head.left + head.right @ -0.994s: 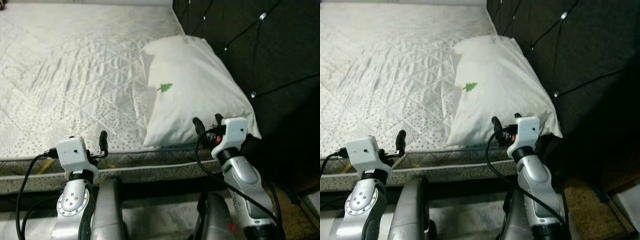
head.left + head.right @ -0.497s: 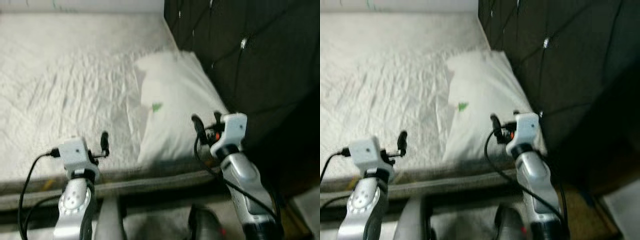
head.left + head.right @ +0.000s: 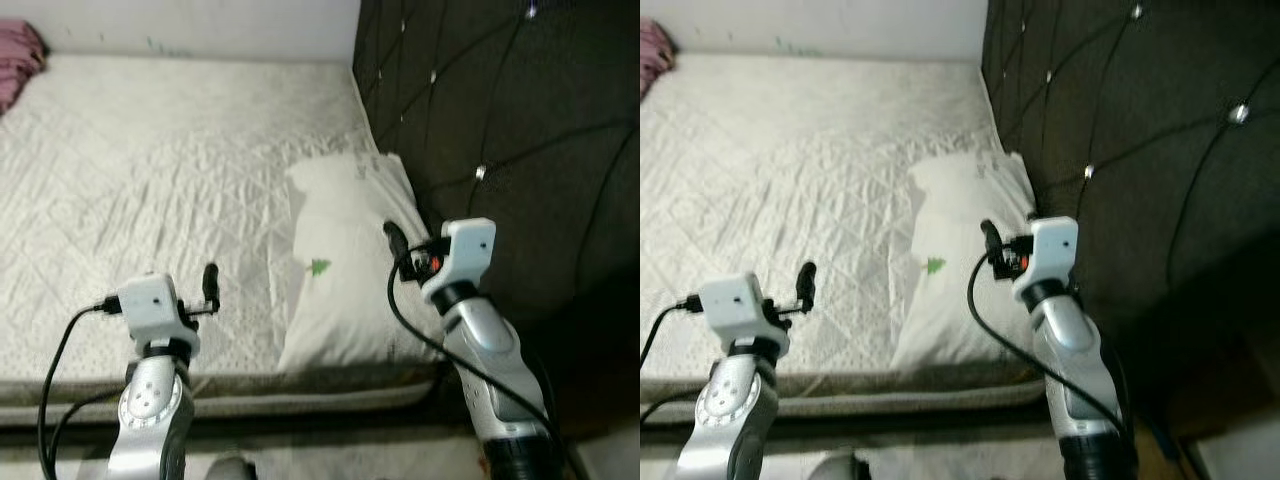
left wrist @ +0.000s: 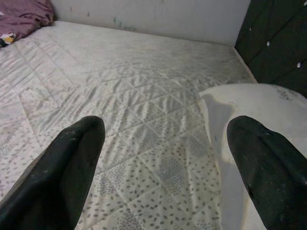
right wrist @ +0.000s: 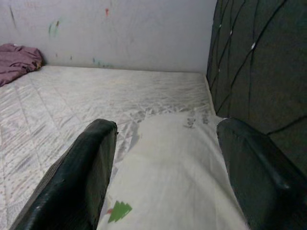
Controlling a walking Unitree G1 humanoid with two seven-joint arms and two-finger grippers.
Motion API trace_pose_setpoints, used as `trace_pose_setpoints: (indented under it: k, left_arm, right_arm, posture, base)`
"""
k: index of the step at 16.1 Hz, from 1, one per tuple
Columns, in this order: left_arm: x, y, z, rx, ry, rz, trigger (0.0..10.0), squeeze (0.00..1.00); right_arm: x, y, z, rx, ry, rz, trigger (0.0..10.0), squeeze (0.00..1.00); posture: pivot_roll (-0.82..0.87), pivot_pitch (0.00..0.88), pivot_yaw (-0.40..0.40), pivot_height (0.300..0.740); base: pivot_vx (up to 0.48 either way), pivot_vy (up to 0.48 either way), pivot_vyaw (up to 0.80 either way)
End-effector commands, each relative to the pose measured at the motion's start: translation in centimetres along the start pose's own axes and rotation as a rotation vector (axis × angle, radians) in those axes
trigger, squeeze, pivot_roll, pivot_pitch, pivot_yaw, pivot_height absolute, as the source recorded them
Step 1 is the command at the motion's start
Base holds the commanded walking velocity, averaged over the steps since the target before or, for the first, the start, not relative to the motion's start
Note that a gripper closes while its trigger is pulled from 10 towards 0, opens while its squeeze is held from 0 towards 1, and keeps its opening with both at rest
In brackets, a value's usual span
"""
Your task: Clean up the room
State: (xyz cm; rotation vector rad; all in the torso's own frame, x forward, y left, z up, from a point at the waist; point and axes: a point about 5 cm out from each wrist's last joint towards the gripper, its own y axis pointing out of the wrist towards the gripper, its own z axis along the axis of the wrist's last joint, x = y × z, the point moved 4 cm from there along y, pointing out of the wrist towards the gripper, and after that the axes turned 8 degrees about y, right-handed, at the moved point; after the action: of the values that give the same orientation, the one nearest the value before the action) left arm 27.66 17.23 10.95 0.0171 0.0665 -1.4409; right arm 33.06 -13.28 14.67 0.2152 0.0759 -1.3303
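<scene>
A white pillow (image 3: 345,280) with a small green tree mark lies on the bed's right side, against the dark tufted headboard (image 3: 500,130). My right gripper (image 3: 408,243) hovers open above the pillow's near half, nothing between its fingers (image 5: 81,177); the pillow (image 5: 168,167) spreads out beneath it. Over the quilted white mattress (image 3: 150,190), near its front edge and left of the pillow, my left gripper (image 3: 207,288) is open and holds nothing. The pillow's edge (image 4: 240,105) lies by that gripper's far finger (image 4: 268,163).
A crumpled pink cloth (image 3: 14,72) lies at the bed's far left corner by the white wall (image 5: 120,28). The headboard closes off the right side. The mattress edge (image 3: 250,395) runs across in front of me, with pale floor below.
The whole picture has shifted: the camera now takes in more of the bed, up to the wall and the pink cloth. Both grippers have risen, grippers open as before.
</scene>
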Motion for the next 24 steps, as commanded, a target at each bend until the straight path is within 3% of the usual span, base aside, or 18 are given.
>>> trace_pose_setpoints:
  k: [1, 5, 10, 21, 24]
  left_arm:
    - [0.2, -0.2, -0.5, -0.023, -0.007, -0.016, 10.0, 0.00]
    - [0.0, 0.3, -0.5, -0.031, -0.015, -0.010, 10.0, 0.00]
    - [0.1, 0.4, -0.4, -0.031, -0.016, -0.017, 10.0, 0.00]
    - [0.3, 0.6, 0.0, 0.002, -0.039, -0.027, 10.0, 0.00]
    - [0.3, 0.6, 0.0, 0.000, -0.028, -0.025, 10.0, 0.00]
  right_arm:
    - [0.7, -0.5, -0.8, -0.026, -0.002, -0.029, 10.0, 0.00]
    - [1.1, -0.5, -1.8, -0.051, 0.028, -0.076, 10.0, 0.00]
    - [1.9, -0.2, -2.0, -0.062, 0.022, -0.109, 10.0, 0.00]
    - [1.9, -0.2, -2.3, -0.068, 0.020, -0.111, 10.0, 0.00]
    - [2.0, -0.2, -2.4, -0.071, 0.021, -0.113, 10.0, 0.00]
  posture:
    - [-0.01, 0.051, -0.043, 0.740]
    - [-0.01, 0.056, -0.034, 0.740]
    - [-0.02, 0.056, -0.031, 0.740]
    - [-0.02, 0.055, -0.034, 0.740]
    - [-0.02, 0.055, -0.034, 0.740]
  base:
    - [0.000, 0.000, 0.00]
    - [0.000, 0.000, 0.00]
    - [0.000, 0.480, 0.00]
    - [0.000, 0.480, 0.00]
    - [0.000, 0.124, 0.00]
